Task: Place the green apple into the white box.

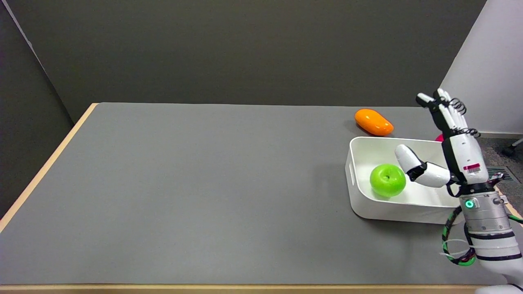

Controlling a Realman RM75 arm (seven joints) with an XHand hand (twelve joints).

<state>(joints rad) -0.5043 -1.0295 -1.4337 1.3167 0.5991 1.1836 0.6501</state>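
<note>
The green apple (pixel 387 180) lies inside the white box (pixel 359 192), near its left wall, stem dimple up. The box stands at the table's right side. My right hand (pixel 451 151) is raised over the box's right half, just right of the apple. Its fingers point up and away, close together, and its thumb reaches toward the apple without holding it. Nothing is in the hand.
An orange oblong fruit (pixel 373 122) lies on the grey table (pixel 196 192) just behind the box. A small red object (pixel 439 138) peeks out behind the box's far right corner, mostly hidden by my hand. The table's right edge runs close to the box.
</note>
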